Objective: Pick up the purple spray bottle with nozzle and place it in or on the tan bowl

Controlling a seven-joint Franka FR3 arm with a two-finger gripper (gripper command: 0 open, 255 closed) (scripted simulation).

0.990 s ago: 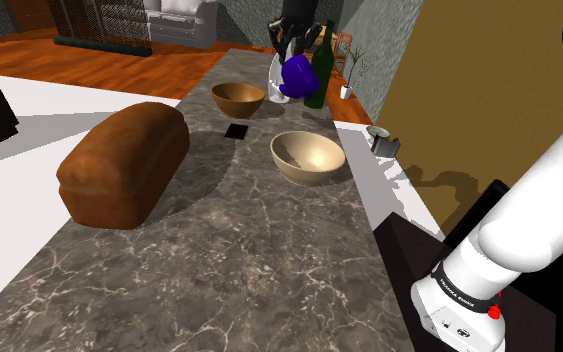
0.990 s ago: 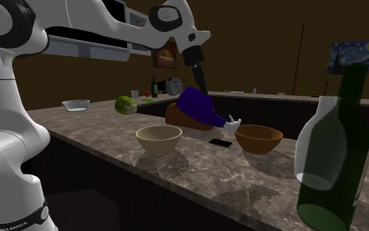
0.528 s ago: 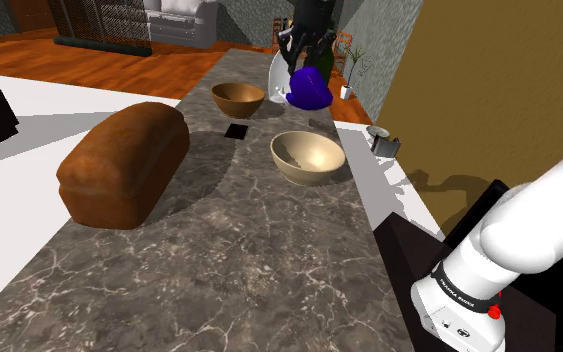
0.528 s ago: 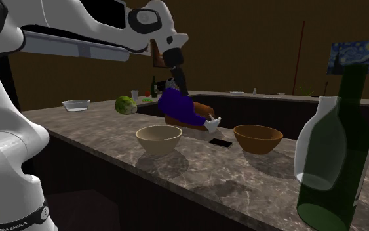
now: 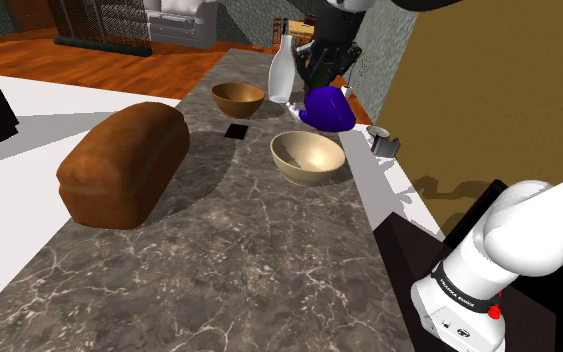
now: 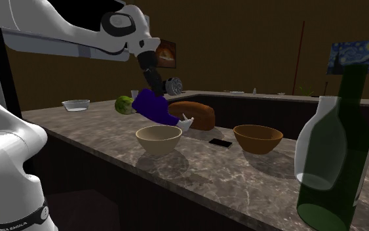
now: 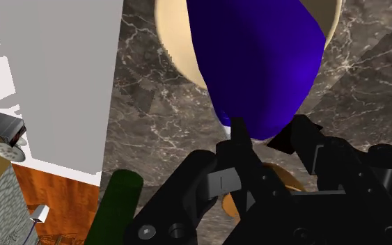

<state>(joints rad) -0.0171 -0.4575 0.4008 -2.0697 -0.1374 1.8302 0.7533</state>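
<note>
One purple spray bottle (image 5: 327, 108) up in the air, tilted, white nozzle pointing down just above the tan bowl (image 5: 308, 156), with the end effector (image 7: 257, 136) clamped on it.
Also on the one marble surface (image 5: 219, 260), big to small: one brown loaf (image 5: 124, 160), two tall bottles (dark green (image 6: 350, 151), clear (image 5: 283, 65)), three bowls counting the darker brown bowl (image 5: 238, 98), and one flat black slab (image 5: 235, 131) near it.

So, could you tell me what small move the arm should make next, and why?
Probably lower the gripper straight down toward the tan bowl before opening. It is shut on the purple spray bottle, which hangs tilted above the bowl, clear of its rim.
</note>
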